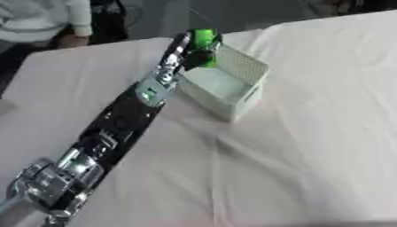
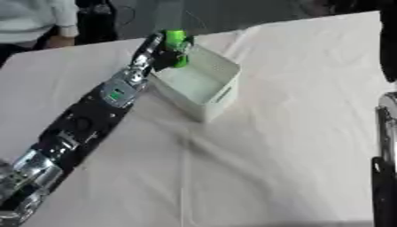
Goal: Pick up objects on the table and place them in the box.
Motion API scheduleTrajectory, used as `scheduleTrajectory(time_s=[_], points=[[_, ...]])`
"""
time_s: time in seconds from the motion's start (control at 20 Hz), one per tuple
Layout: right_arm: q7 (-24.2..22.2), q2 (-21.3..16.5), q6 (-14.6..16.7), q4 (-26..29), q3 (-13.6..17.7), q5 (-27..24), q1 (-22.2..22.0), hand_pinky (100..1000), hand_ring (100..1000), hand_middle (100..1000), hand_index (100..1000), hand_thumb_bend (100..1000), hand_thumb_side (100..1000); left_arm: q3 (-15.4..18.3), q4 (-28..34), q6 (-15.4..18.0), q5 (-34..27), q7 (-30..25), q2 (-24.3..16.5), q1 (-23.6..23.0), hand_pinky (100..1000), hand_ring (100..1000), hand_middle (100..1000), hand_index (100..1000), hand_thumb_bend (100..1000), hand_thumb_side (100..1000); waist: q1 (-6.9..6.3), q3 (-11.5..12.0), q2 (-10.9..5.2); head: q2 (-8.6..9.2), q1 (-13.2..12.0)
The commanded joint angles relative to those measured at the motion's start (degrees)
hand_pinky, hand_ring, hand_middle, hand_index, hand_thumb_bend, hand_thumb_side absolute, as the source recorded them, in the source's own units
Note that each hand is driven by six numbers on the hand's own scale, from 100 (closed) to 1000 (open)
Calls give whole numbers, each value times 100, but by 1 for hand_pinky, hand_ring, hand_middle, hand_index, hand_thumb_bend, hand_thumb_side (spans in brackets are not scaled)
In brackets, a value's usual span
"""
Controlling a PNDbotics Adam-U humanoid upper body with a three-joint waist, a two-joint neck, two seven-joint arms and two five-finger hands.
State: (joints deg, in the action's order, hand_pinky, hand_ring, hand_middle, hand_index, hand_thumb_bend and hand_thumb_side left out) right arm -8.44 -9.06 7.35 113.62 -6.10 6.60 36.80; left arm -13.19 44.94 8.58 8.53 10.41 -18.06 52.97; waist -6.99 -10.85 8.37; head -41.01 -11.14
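The box (image 1: 232, 86) stands on the table (image 1: 310, 146), toward its far edge. The left arm (image 1: 116, 124) extends diagonally from the near-left corner to the box. The left hand (image 1: 190, 55) holds an object (image 1: 204, 40) over the box's far-left rim.

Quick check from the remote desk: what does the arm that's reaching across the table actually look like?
The left arm is a long black limb broken up by silver metal joints, bulkiest near the lower corner. Midway along it sits a grey block with a small green marking. Its left hand is dark. A strip of the right arm, black and silver, shows at the right edge.
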Motion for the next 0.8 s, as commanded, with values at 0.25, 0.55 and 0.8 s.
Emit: scheduleTrajectory(time_s=[0.25, 0.55, 0.8], points=[[-58, 15, 5, 97, -20, -42, 131, 412, 335, 441, 551, 100, 1000, -52, -15, 393, 811, -252, -33, 161, 1000, 595, 887, 1000, 253, 1000, 16, -18, -66, 107, -66], [-65, -30, -5, 97, -13, -34, 99, 412, 335, 441, 551, 100, 1000, 42, 531, 835, 1107, -849, -174, 170, 1000, 766, 1000, 1000, 398, 1000, 14, 38, -92, 92, 1], [-73, -109, -30, 97, 0, -15, 35, 412, 334, 441, 551, 100, 1000, 56, 1411, 662, 695, -865, -515, 121, 946, 740, 997, 1000, 336, 1000, 20, 141, -133, 197, 44]])
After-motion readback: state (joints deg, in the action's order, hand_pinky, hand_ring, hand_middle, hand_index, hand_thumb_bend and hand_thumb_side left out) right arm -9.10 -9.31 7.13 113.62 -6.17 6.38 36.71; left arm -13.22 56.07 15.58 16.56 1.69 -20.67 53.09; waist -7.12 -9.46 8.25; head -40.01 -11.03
